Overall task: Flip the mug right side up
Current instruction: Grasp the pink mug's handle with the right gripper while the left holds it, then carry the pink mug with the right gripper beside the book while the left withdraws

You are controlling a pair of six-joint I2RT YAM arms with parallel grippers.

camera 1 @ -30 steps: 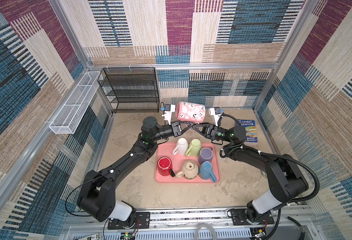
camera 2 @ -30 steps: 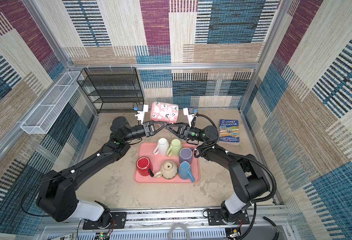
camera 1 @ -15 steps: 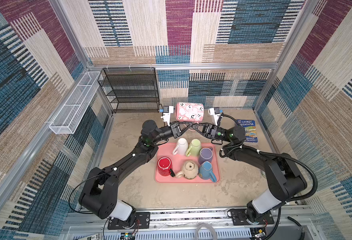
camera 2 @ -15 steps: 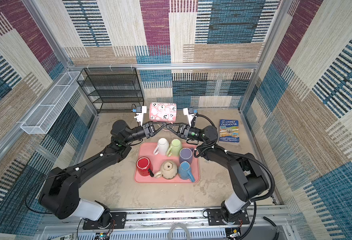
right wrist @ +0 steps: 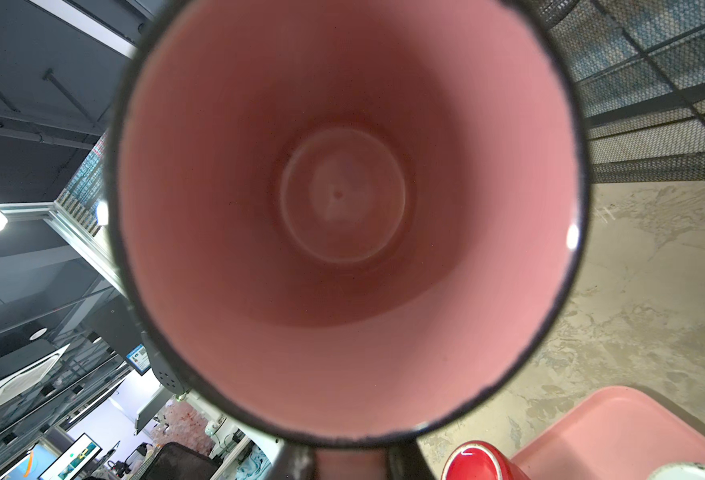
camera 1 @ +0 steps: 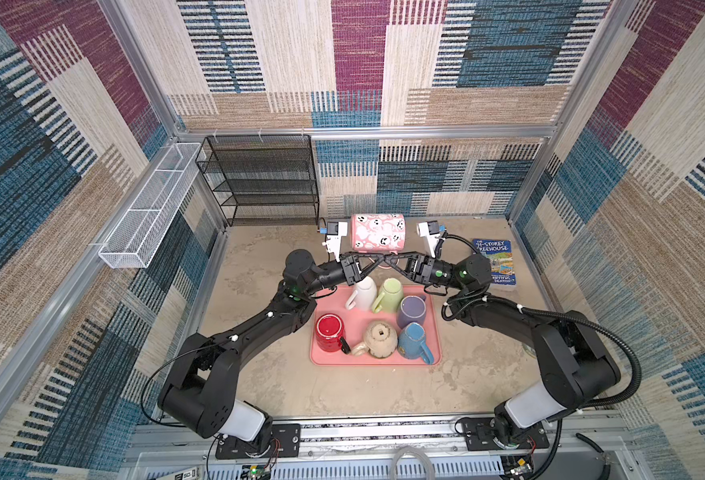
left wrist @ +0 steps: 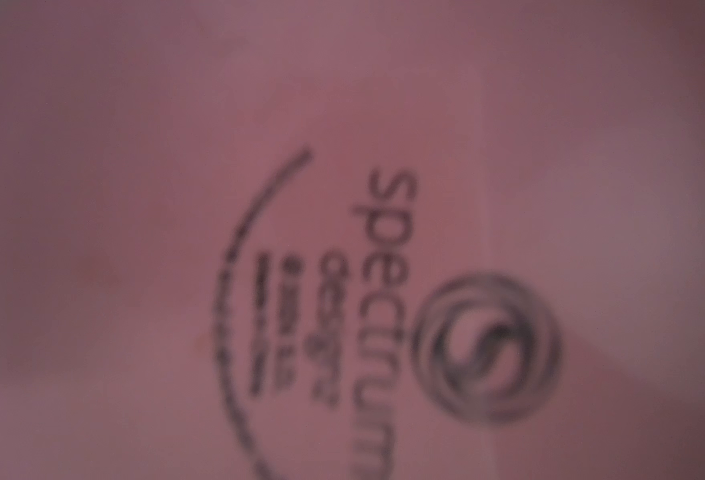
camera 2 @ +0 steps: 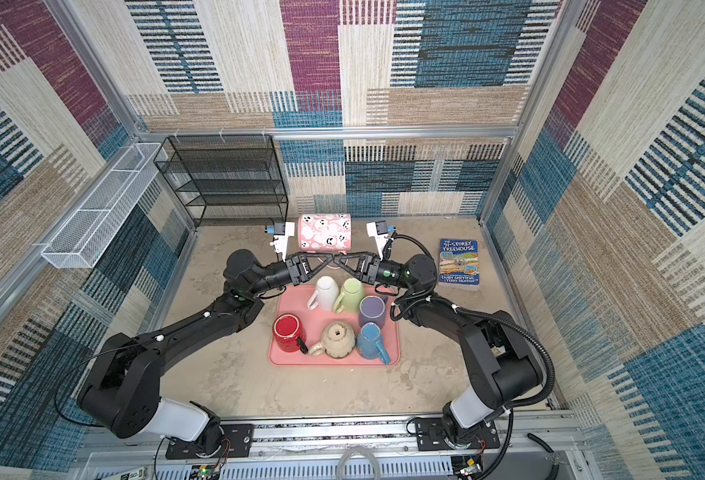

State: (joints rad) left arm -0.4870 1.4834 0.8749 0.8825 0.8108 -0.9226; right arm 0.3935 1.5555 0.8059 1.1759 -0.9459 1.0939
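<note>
You now have the pink ghost mug (camera 1: pixel 378 236) level on its side above the far edge of the pink tray (camera 1: pixel 373 360), no longer tilted. The right fingers (camera 1: pixel 400 257) pinch its handle (right wrist: pixel 351 465); whether the left fingers (camera 1: pixel 367 259) grip, you cannot tell. Half the turn remains.

Both top views look down from high at the front toward the back wall and share the whole surface (camera 1: pixel 342 390) with the pink tray (camera 1: pixel 375 361). The left wrist view sits almost against the base of the pink ghost mug (left wrist: pixel 352 240) and is blurred. The right wrist view looks from very near straight into this mug (right wrist: pixel 344 195).
</note>
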